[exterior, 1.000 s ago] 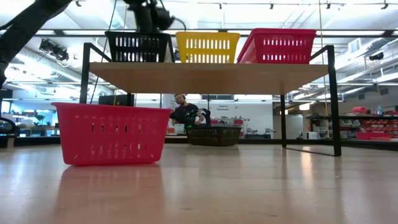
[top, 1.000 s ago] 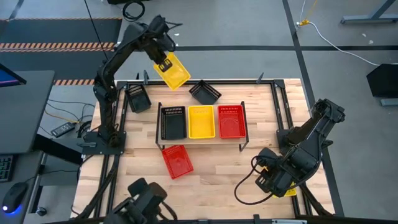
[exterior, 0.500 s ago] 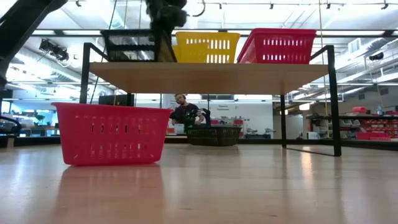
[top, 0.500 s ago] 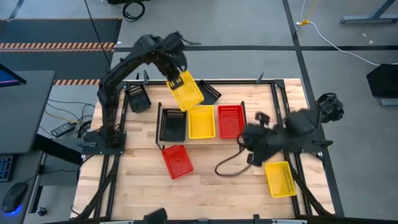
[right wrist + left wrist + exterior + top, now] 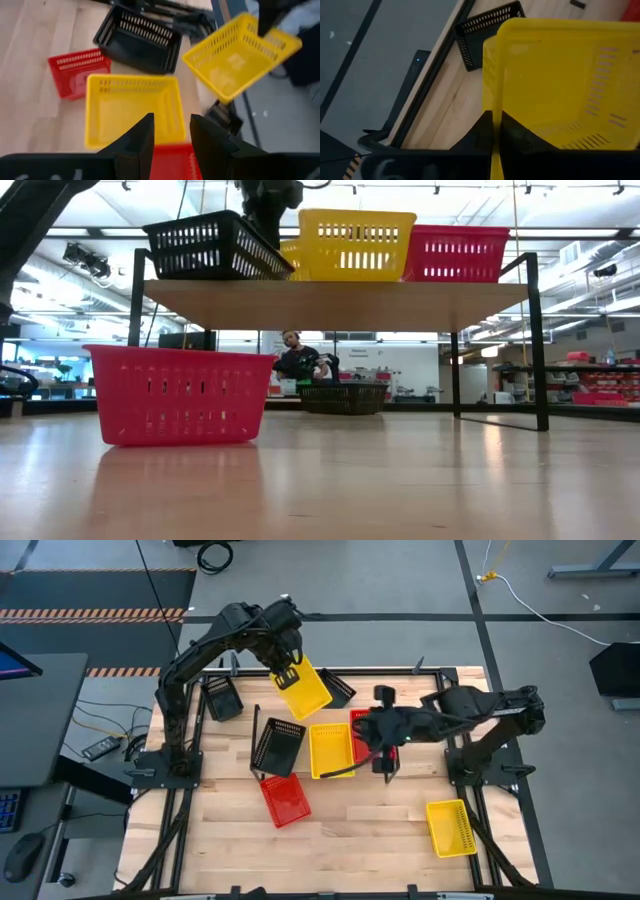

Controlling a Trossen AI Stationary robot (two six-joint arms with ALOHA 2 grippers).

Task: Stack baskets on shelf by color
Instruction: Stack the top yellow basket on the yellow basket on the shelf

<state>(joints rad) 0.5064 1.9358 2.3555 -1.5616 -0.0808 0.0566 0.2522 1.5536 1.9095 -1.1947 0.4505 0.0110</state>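
From above, the left hand [image 5: 287,675] held a yellow basket [image 5: 304,691] by its rim, clamped shut, raised behind the shelf [image 5: 335,302]. Its wrist view showed the fingers pinching that wall. The right hand [image 5: 388,747] hovered over the shelf's red basket [image 5: 362,730], fingers parted and empty. The low view showed the black basket [image 5: 215,246] tilted on the shelf.

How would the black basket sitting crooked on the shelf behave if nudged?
The black basket looks light and slotted, so it would probably slide easily. It sits tilted at the shelf edge, so a push might tip it off. Likely fairly stiff.
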